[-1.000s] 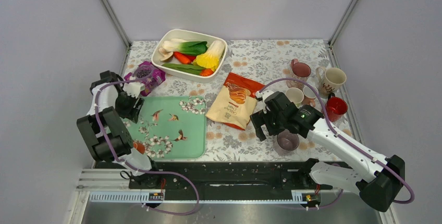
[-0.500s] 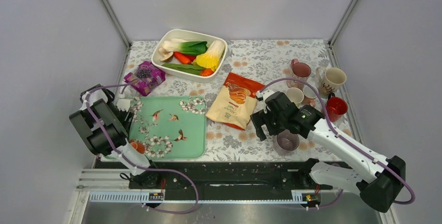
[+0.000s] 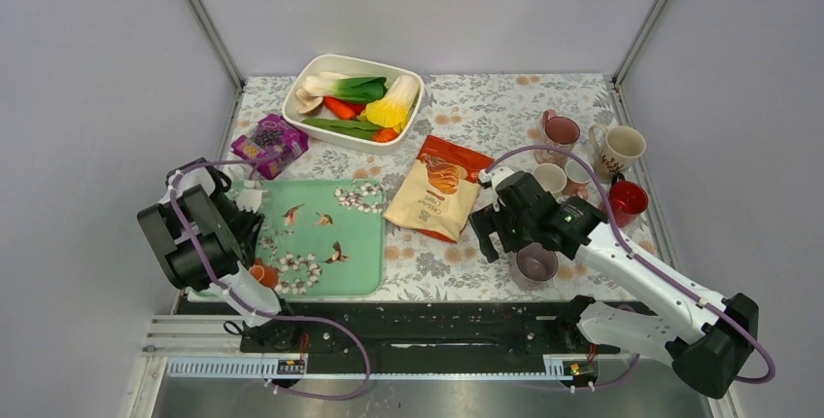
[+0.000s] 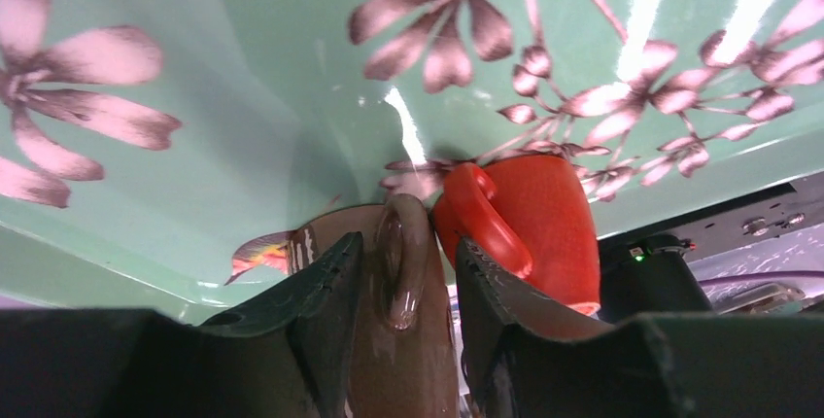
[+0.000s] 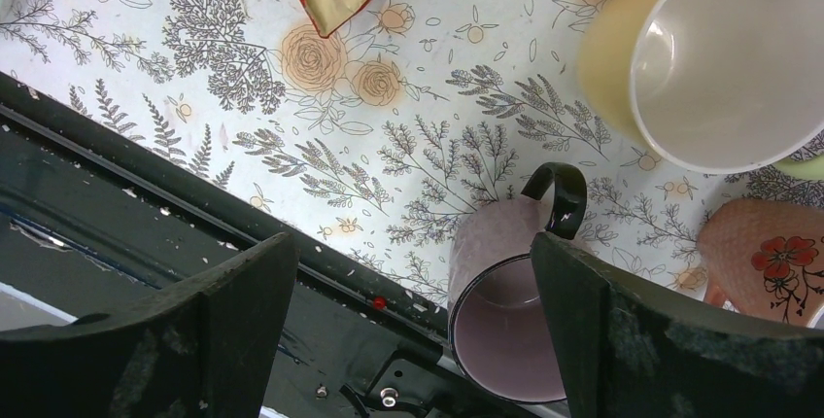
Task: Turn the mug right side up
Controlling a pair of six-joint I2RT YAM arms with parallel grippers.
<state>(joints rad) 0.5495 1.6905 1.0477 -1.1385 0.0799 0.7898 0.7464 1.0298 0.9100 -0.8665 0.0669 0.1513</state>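
On the green flowered tray (image 4: 243,97), near its front-left corner, is a glossy brown mug (image 4: 398,340), with an orange-red mug (image 4: 544,224) touching its right side. My left gripper (image 4: 408,241) is over the brown mug. Its fingers are narrowly apart on either side of the handle, with a slim gap on each side. In the top view the left gripper (image 3: 245,243) and arm hide the brown mug; only the orange mug (image 3: 259,273) shows. My right gripper (image 5: 413,243) is wide open above an upright mauve mug (image 5: 505,321) with a black handle.
A chips bag (image 3: 435,188) lies mid-table and a white dish of vegetables (image 3: 353,102) stands at the back. Several mugs (image 3: 583,151) crowd the right side, with a yellow cup (image 5: 709,58) near the right gripper. A purple packet (image 3: 272,141) lies behind the tray (image 3: 330,233).
The left arm has swung from the tray's back-left edge down to its front-left corner, bringing its fingers over the brown mug. The right arm has barely moved.
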